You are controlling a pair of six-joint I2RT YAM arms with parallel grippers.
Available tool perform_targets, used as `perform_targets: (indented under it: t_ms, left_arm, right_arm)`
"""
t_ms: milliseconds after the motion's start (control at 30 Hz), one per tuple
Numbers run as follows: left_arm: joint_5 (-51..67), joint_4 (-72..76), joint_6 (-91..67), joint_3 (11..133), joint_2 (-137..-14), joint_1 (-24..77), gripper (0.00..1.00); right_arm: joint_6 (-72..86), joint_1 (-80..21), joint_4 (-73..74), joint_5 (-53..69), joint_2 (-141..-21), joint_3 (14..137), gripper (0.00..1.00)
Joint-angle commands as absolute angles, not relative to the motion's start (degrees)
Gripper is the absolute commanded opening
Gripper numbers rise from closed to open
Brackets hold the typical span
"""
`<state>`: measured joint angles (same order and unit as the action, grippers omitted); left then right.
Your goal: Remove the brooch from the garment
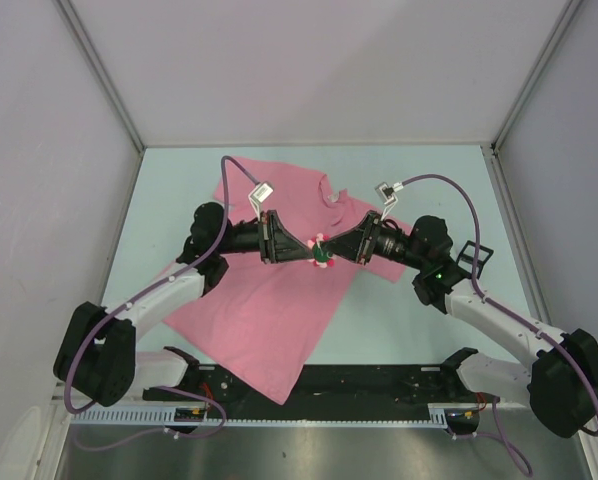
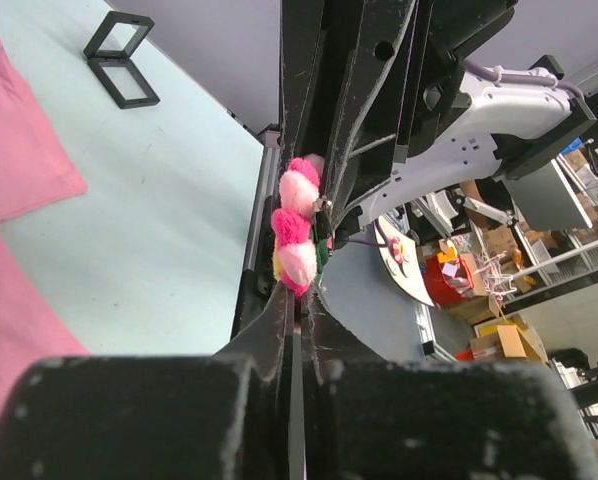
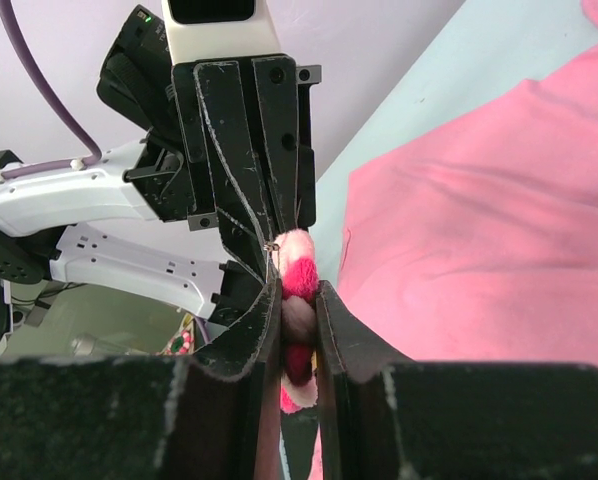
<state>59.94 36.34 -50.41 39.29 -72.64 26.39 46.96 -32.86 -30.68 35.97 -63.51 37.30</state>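
The brooch [image 1: 321, 250], a fluffy flower with pink petals and a green centre, hangs in the air between both grippers, above the middle of the garment [image 1: 269, 310]. My right gripper [image 3: 299, 290] is shut on the brooch [image 3: 299, 300] across its faces. From the opposite side my left gripper [image 2: 301, 295] is shut, its tips pinching the edge of the brooch [image 2: 297, 235]. A small metal pin part shows at the left fingers [image 3: 244, 180]. The pink garment [image 3: 479, 220] lies flat on the table below. I see no fabric lifted with the brooch.
A black open frame [image 1: 474, 258] stands on the pale table right of the shirt, also seen in the left wrist view as the black frame [image 2: 119, 60]. Grey walls enclose the table. The arms' black base rail [image 1: 379, 385] runs along the near edge.
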Motion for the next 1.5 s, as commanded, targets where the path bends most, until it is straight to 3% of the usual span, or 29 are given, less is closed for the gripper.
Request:
perform_targets:
  t_ms: [0, 100, 233, 400, 800, 967, 1067, 1133, 1200, 1333, 1433, 1467]
  left_arm:
    - [59.1, 36.7, -48.7, 41.2, -72.7, 26.5, 0.00]
    - [59.2, 35.8, -48.3, 41.0, -73.0, 25.9, 0.00]
    - [59.5, 36.3, -48.8, 40.7, -73.3, 25.2, 0.00]
    - [59.6, 36.3, -48.8, 40.6, -73.1, 25.0, 0.00]
    - [59.9, 37.6, -50.0, 40.9, -73.0, 25.0, 0.01]
    - [59.9, 37.6, -50.2, 40.8, -73.0, 25.0, 0.00]
    - [60.1, 37.9, -50.4, 40.9, -73.1, 25.0, 0.00]
    - [60.1, 37.7, -50.4, 41.0, -73.0, 25.0, 0.00]
    - [59.5, 36.0, -49.8, 41.7, -73.0, 25.0, 0.00]
    - [56.3, 27.3, -44.7, 43.9, -72.2, 25.0, 0.38]
    - [51.7, 15.8, -38.8, 46.9, -71.2, 24.1, 0.51]
    - [50.6, 10.5, -37.4, 48.6, -71.2, 23.0, 0.68]
  right_arm:
    - [48.1, -32.3, -33.2, 36.4, -61.7, 37.8, 0.04]
    - [48.0, -31.3, -31.9, 36.8, -60.9, 37.8, 0.08]
    - [47.3, -30.8, -30.1, 37.7, -60.3, 37.7, 0.25]
    - [46.4, -30.4, -28.1, 37.8, -58.8, 37.5, 0.33]
    - [45.8, -29.8, -28.1, 38.8, -59.1, 36.1, 0.41]
    - [46.2, -30.1, -29.5, 38.8, -59.8, 36.1, 0.34]
    - [46.1, -30.5, -29.8, 38.8, -60.1, 36.1, 0.22]
    - [45.6, -30.8, -29.2, 38.2, -60.1, 36.1, 0.04]
    - [44.1, -31.0, -27.3, 37.0, -59.3, 36.1, 0.00]
    - [40.2, -32.3, -20.5, 28.6, -55.7, 36.4, 0.00]
    - [37.5, -31.6, -12.5, 22.5, -53.0, 37.3, 0.00]
    - [36.8, -31.3, -7.2, 20.4, -52.5, 38.3, 0.00]
